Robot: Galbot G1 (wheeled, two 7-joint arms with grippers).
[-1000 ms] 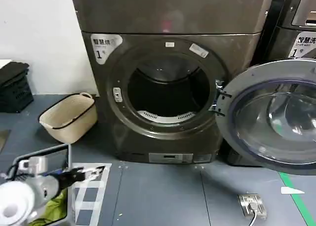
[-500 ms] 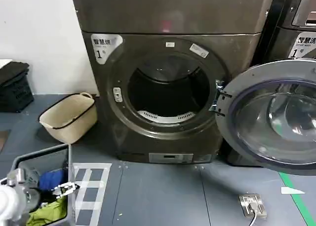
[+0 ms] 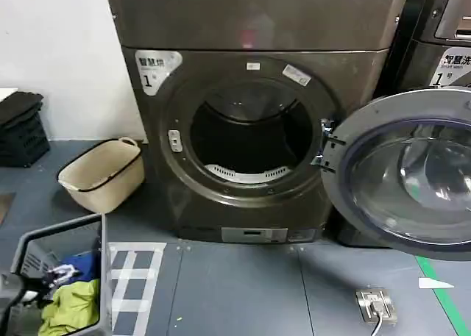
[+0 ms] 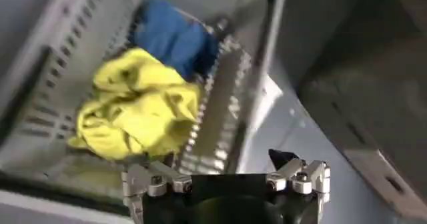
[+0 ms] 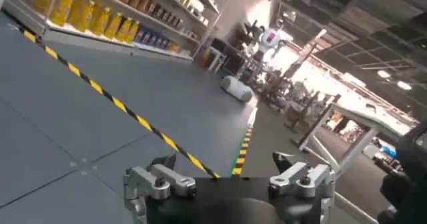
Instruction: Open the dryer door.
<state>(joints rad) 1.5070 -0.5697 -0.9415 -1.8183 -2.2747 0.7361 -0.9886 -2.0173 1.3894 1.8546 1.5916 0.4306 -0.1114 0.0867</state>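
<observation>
With its door (image 3: pixel 408 173) swung fully out to the right on its hinge, grey inner face and clear bowl turned toward the room, the dryer (image 3: pixel 254 108) shows a dark, open drum. It stands against the white wall, a second machine (image 3: pixel 441 42) just beside it on the right. A cream basket (image 3: pixel 103 174) sits on the floor at its left. Nearer, a grey crate (image 3: pixel 62 237) holds yellow cloth (image 4: pixel 137 109) and blue cloth (image 4: pixel 175 37). Over that crate hangs the left gripper (image 4: pixel 225 172), fingers spread wide and empty. Well away from the dryer, the right gripper (image 5: pixel 227 169) points across an open floor, likewise wide and empty.
</observation>
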